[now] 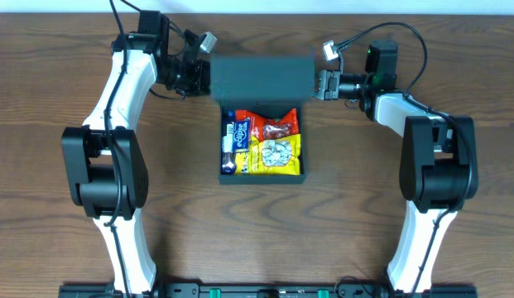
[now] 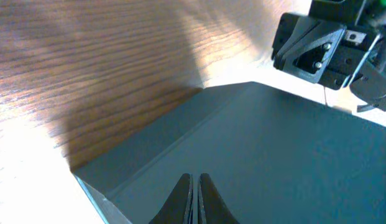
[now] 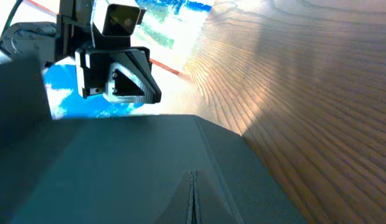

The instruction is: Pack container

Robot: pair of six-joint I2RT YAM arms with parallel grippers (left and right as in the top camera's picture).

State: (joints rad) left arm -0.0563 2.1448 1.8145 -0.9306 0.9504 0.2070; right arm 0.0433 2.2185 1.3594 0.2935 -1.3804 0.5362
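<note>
Container [image 1: 262, 179] lies open — left end effector [image 1: 207, 78] and right end effector [image 1: 319, 85] both closed, flanking its lid [image 1: 261, 76].

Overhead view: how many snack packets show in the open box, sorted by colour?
Blue and white packet: 1
Red packet: 1
Yellow packet: 1
Total: 3 visible in the container; its lid may hide more.

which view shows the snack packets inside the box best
Overhead: the snack packets lie in plain sight in the open container. Both wrist views show none of them, only the container's lid.
</note>
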